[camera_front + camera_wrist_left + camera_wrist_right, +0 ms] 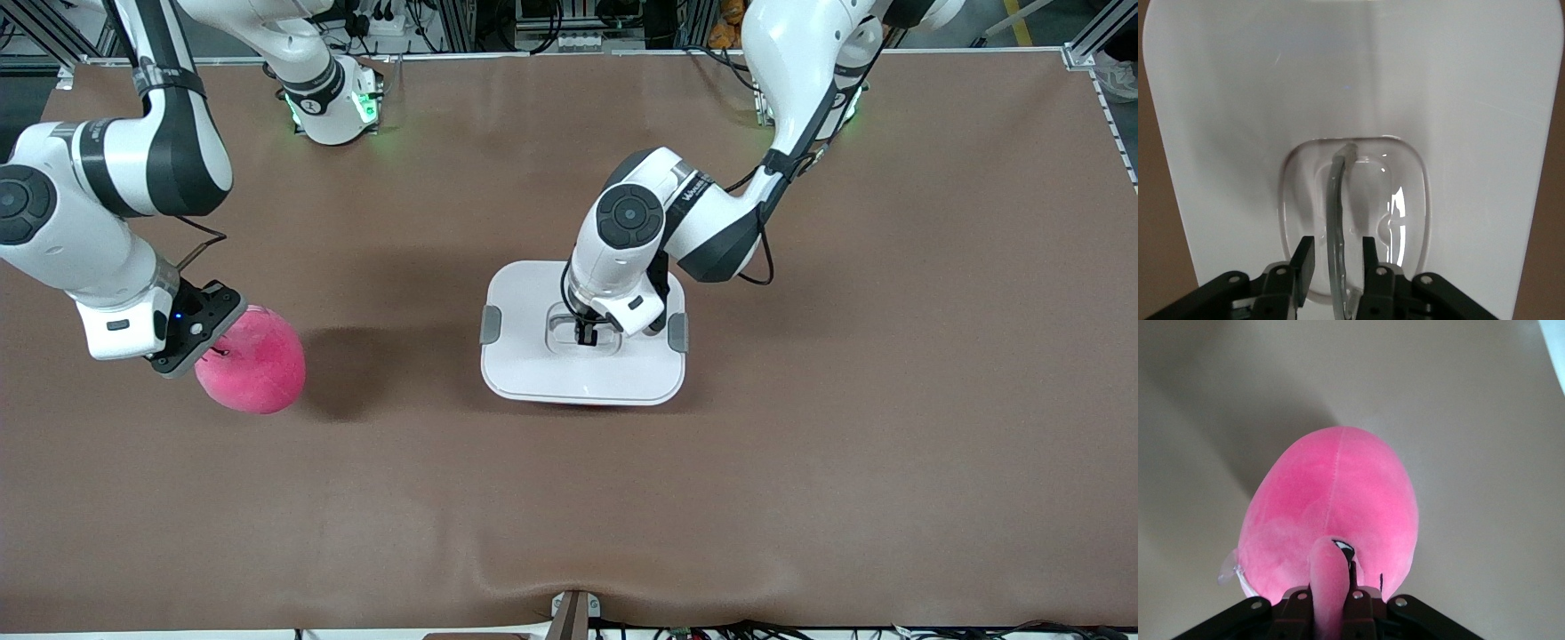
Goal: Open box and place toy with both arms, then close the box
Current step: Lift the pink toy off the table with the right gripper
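The box point(533, 373) sits mid-table, its white lid point(524, 302) stiff and slick, best lifted by the thin clear handle point(1335, 220), which the left gripper point(1338, 263) straddles, jaws not yet touching it. At nine o'clock, the right gripper point(1331, 603) is clenched on the toy point(253, 360), soft and light; the tub's contents stay hidden

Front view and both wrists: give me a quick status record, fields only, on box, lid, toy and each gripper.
box: white-lidded pink plastic tub, mid-table
lid: on, grey side clips at both ends
handle: clear recessed handle, upright between the left gripper's fingers
left gripper: down at the lid's recess, fingers either side of the handle, small gaps visible
toy: round hot-pink plush blob, toward the right arm's end
right gripper: shut on a fold of the toy
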{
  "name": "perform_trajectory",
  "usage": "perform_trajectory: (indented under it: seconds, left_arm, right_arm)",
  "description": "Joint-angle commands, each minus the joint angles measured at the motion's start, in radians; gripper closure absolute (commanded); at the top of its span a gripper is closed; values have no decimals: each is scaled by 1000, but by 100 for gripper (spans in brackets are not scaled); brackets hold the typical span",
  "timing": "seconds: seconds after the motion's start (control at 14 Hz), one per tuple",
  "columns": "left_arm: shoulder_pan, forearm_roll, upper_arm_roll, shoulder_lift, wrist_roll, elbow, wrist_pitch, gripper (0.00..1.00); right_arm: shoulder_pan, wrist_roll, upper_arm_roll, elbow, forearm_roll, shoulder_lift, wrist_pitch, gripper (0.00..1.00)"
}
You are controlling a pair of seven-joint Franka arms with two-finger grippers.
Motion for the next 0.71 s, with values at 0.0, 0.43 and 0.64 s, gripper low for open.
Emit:
perform_trajectory:
  seconds: [0.0, 0.43, 0.64]
  left_arm:
    - [-11, 17, 11, -12, -24, 5, -22, 72]
    - [-12, 15, 11, -12, -40, 5, -22, 90]
    - [-9, 17, 11, -12, -38, 6, -22, 100]
  right_arm:
    - [12, 78, -1, 56, -22, 13, -45, 100]
    - [22, 135, 0, 129, -19, 13, -111, 100]
    - [25, 176, 0, 169, -14, 19, -152, 100]
